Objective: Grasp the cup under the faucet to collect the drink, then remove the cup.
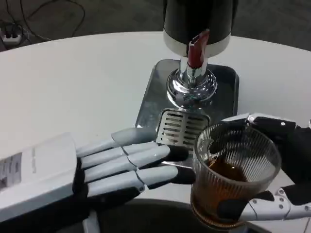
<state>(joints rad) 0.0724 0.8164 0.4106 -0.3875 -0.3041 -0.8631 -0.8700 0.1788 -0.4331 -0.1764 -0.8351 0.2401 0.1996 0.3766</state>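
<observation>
A ribbed clear glass cup (233, 174) holding brown drink sits in my right hand (277, 170), whose fingers wrap around its far rim and lower side. The cup hangs in front of the dispenser's steel drip tray (148, 104), below and to the right of the slotted grate (181, 127). The faucet (197, 48) with its red lever stands above the chrome base (192, 87). My left hand (97, 170) lies flat with fingers stretched toward the cup, its fingertips (182, 174) close to the glass, holding nothing.
The black and silver dispenser body (197, 22) rises at the top centre. The white round table (77, 82) spreads to the left and behind. Cables (14, 29) lie on the floor at the top left.
</observation>
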